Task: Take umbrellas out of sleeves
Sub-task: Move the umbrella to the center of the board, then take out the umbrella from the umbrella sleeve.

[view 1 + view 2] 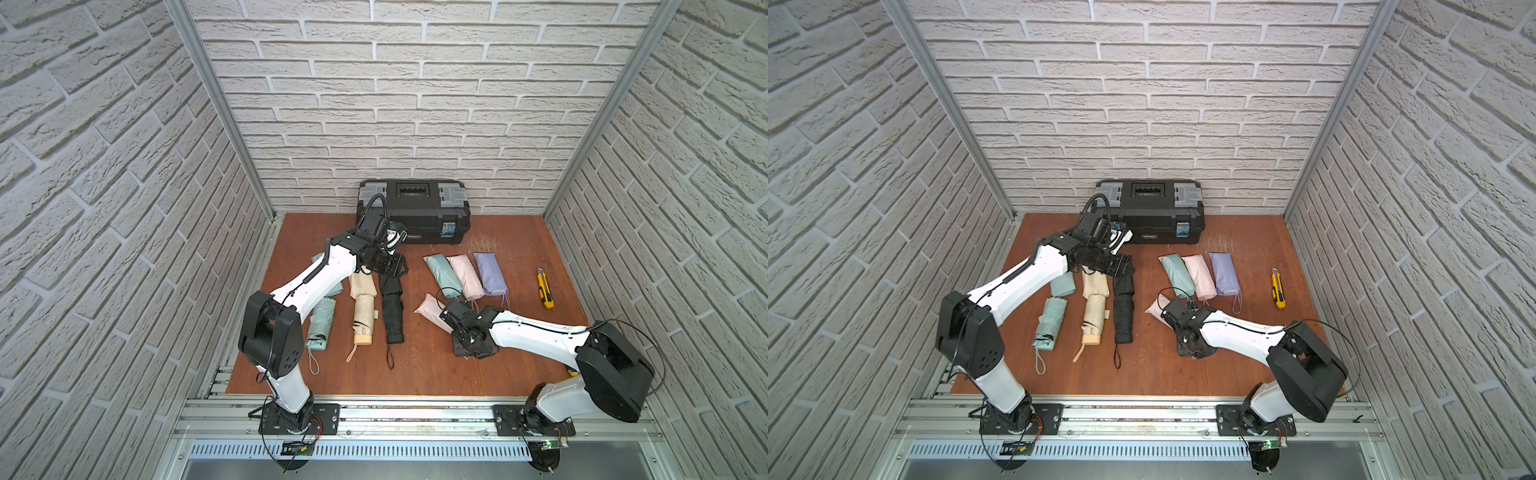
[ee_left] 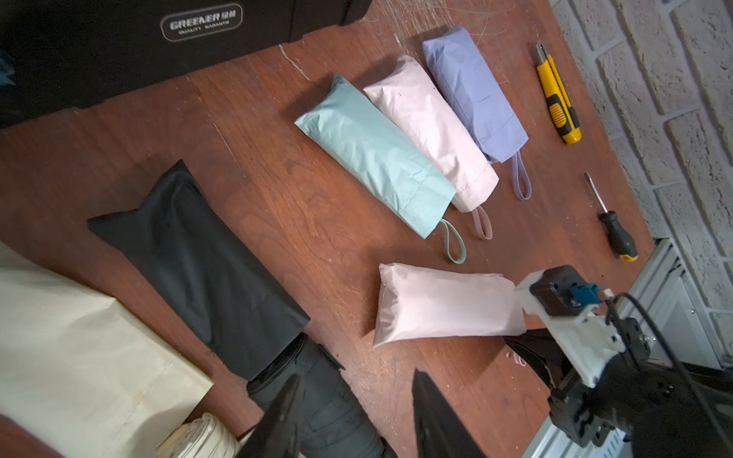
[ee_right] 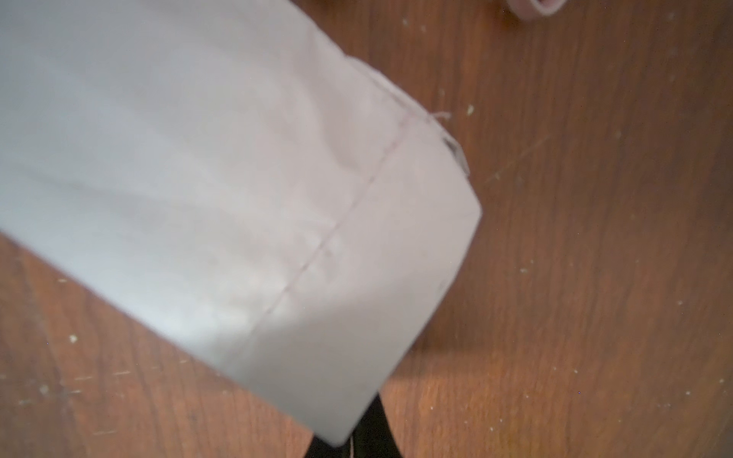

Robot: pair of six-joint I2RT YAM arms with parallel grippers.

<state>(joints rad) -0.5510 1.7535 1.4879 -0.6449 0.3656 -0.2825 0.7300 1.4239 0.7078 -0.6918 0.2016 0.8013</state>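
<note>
Pink sleeve (image 3: 238, 198) in closed right pincer (image 3: 352, 434)

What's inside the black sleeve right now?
The black umbrella sticks out of the open mouth of the black sleeve; only its end seems inside. The fabric hides how far it reaches.
</note>
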